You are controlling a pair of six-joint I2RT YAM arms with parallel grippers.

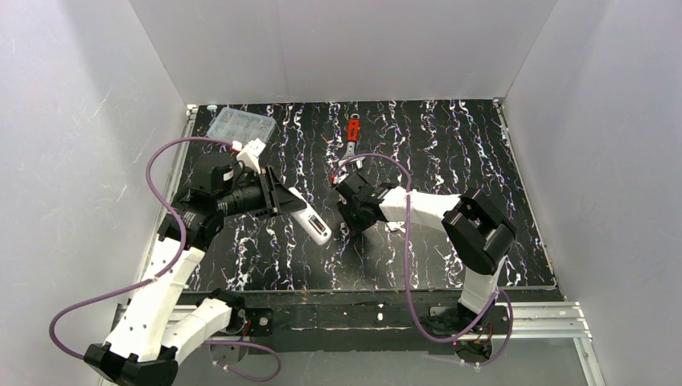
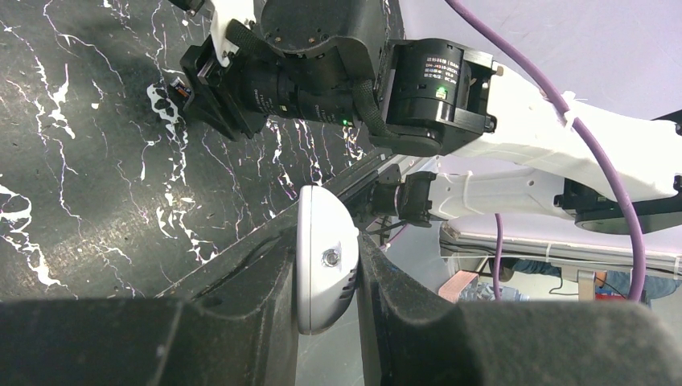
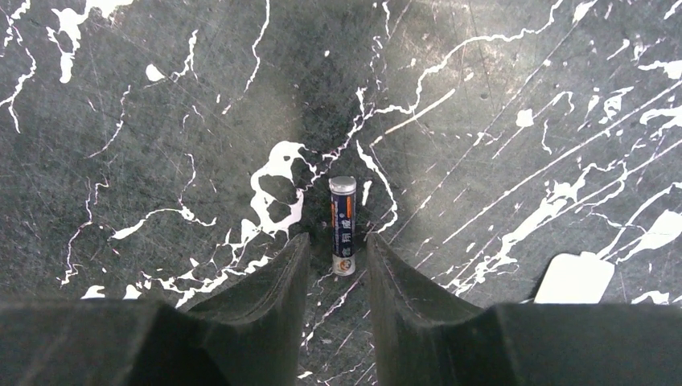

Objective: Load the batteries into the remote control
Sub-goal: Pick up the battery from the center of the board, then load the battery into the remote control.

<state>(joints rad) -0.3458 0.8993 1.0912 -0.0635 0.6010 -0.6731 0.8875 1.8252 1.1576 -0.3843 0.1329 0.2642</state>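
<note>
- The left claw is clamped on the white remote control, held off the counter at centre-left. Its fingers hide both long sides, and its back can be seen from above.
- The right claw has its fingers apart, straddling the near end of one battery. The battery lies flat on the counter with a sliver of gap on each side.
- From above, that battery is hidden under the right claw, just right of the remote control.
- A flat white piece, cut off by the right finger, lies near the battery; possibly a cover.
- A clear compartment box sits at the far left corner, its contents too small to tell.
- A red-handled wrench lies at far centre.
</note>
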